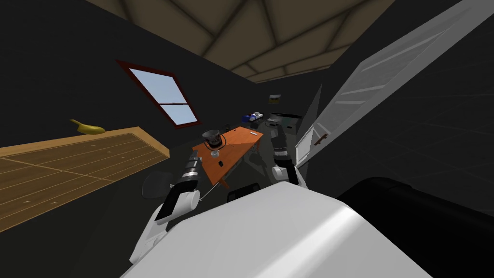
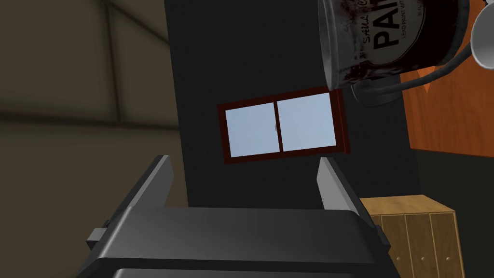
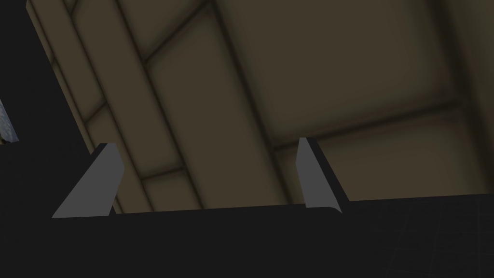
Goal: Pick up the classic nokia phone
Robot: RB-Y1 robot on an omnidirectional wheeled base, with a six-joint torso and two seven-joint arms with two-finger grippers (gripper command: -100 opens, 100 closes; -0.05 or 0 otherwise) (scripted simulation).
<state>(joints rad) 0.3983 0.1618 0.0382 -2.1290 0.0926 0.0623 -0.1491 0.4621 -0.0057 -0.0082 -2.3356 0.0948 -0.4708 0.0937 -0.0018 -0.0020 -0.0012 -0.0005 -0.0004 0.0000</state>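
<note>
the classic nokia phone (image 1: 221, 163) reads as a small dark slab lying flat on the orange wooden tabletop (image 1: 241, 140), close to the table's near edge and too small to make out keys or screen. in the head view it lies at about 5 o'clock from the grey metal paint can (image 1: 212, 137) with a wire handle. a small pale cup (image 1: 214, 153) stands between the can and the phone

the left gripper (image 2: 246, 183) has its two blade fingers spread wide with nothing between them. its wrist view looks past them at the dark-red-framed window (image 2: 284, 125), with the can's lettered side close by and the orange top behind the can. in the head view the left forearm ends at the table's edge, at about 9 o'clock from the phone, near it but apart

the right gripper (image 3: 207, 178) is also spread wide and empty, and its arm rises at about 3 o'clock from the table

a yellow banana (image 1: 88, 128) lies on a light wooden chest of drawers (image 1: 72, 164) at 9 o'clock from the table, well apart. a white panelled door (image 1: 376, 82) stands at about 2 o'clock
</note>
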